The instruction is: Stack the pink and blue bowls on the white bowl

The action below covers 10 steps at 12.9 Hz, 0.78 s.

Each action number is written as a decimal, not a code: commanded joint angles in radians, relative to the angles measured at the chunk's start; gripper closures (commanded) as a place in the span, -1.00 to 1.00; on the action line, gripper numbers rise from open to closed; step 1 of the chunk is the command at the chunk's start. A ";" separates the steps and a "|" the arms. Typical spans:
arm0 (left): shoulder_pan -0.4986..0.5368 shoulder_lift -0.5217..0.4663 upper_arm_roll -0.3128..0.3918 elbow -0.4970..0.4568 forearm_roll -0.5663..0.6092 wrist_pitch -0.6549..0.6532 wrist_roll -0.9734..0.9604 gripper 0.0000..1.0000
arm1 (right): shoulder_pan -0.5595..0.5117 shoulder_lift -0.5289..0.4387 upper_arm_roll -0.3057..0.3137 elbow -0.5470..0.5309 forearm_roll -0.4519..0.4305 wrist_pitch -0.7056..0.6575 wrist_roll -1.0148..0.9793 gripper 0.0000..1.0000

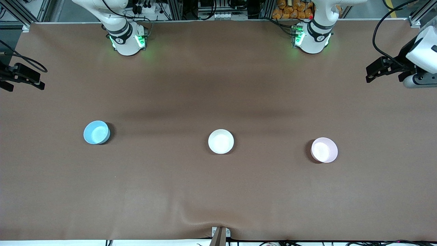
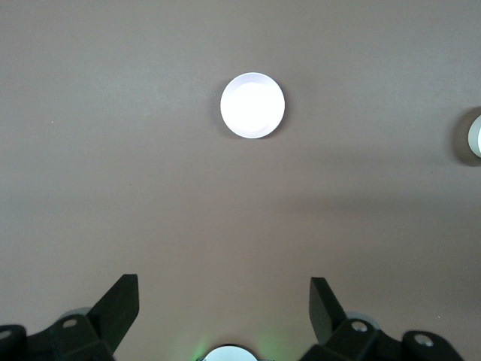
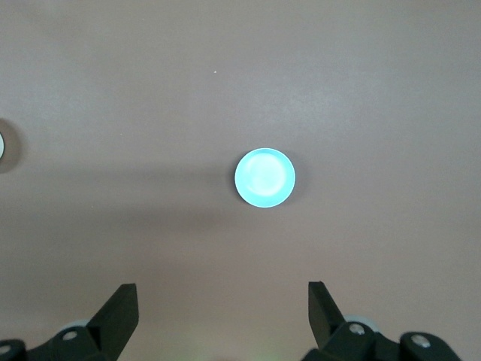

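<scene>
Three small bowls stand apart in a row across the table. The blue bowl (image 1: 96,132) (image 3: 264,177) is toward the right arm's end, the white bowl (image 1: 221,141) is in the middle, and the pink bowl (image 1: 324,149) (image 2: 252,105) is toward the left arm's end. A sliver of the white bowl shows at the edge of each wrist view (image 2: 475,135) (image 3: 2,144). My left gripper (image 1: 370,73) (image 2: 223,297) hangs open high above the table at its arm's end. My right gripper (image 1: 39,82) (image 3: 223,297) hangs open high above the table at its own end. Both are empty.
A brown cloth (image 1: 218,191) covers the whole table. The two arm bases (image 1: 128,37) (image 1: 312,36) stand at the table edge farthest from the front camera. A small bracket (image 1: 220,234) sits at the nearest edge.
</scene>
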 commanded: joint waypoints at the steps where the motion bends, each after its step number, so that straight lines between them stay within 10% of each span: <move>1: 0.003 0.022 0.002 0.042 0.016 -0.031 0.000 -1.00 | -0.021 0.002 0.014 0.005 0.000 -0.009 -0.015 -1.00; 10: 0.026 0.035 0.000 0.062 0.009 -0.029 0.004 -1.00 | -0.020 0.002 0.014 0.005 0.000 -0.007 -0.014 -1.00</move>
